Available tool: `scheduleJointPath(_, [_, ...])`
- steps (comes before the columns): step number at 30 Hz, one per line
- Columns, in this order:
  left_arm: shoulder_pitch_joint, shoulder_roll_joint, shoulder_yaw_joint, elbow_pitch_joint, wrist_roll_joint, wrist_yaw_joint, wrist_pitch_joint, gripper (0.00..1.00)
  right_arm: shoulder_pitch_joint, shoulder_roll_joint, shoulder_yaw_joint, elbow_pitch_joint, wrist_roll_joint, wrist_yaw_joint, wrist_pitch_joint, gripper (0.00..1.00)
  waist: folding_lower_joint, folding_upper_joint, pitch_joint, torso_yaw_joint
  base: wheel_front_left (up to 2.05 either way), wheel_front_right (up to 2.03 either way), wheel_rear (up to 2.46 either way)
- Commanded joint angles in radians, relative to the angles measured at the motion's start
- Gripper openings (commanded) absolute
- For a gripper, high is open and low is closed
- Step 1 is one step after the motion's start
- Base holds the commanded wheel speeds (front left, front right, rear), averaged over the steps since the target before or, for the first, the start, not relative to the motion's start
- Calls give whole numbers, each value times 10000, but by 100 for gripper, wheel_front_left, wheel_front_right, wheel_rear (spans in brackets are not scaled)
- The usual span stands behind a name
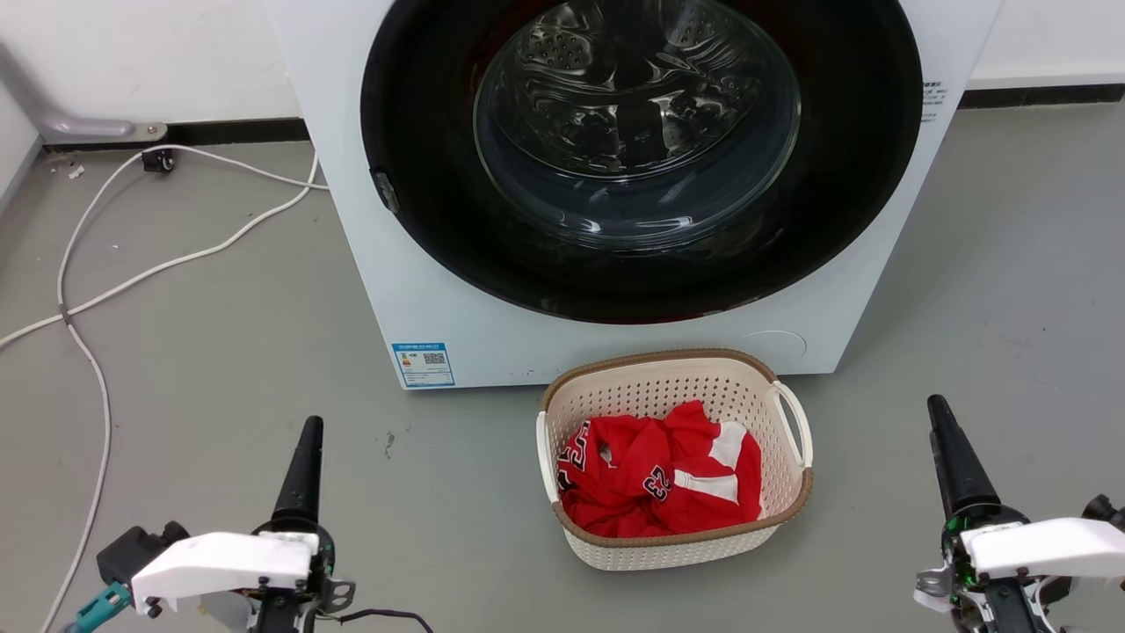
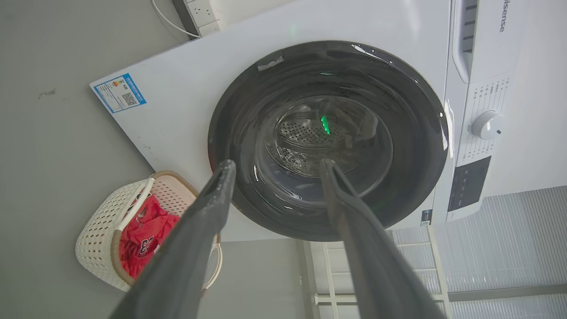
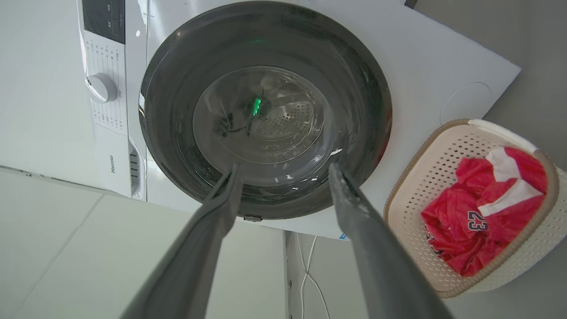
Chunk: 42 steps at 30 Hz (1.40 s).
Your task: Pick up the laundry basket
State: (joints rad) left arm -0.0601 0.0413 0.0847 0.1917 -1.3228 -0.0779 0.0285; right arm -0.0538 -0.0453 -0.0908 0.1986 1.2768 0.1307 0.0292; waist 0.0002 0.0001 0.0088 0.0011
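The laundry basket (image 1: 668,547), cream perforated plastic with a brown rim, stands on the grey floor just in front of the washer. A crumpled red jersey (image 1: 659,479) lies inside it, and a white loop handle (image 1: 795,420) shows on its right side. My left gripper (image 1: 310,431) hovers well to the basket's left, open and holding nothing. My right gripper (image 1: 939,409) hovers well to its right, also open and holding nothing. The left wrist view has the basket (image 2: 95,241) at lower left beside the left gripper (image 2: 278,163). The right wrist view has the basket (image 3: 529,268) right of the right gripper (image 3: 285,165).
A white front-loading washer (image 1: 439,264) with a shut round glass door (image 1: 637,114) rises directly behind the basket. White cables (image 1: 176,259) trail across the floor at the left. Bare grey floor lies on both sides of the basket and in front of it.
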Motion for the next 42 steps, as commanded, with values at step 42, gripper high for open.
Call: scheduleJointPath(42, [332,81,-1523,-1418,7488,1072,-1653,100,669,-50,669,-1801,-7803,0,-1651,100,-1,-1,61,86,0,0,0])
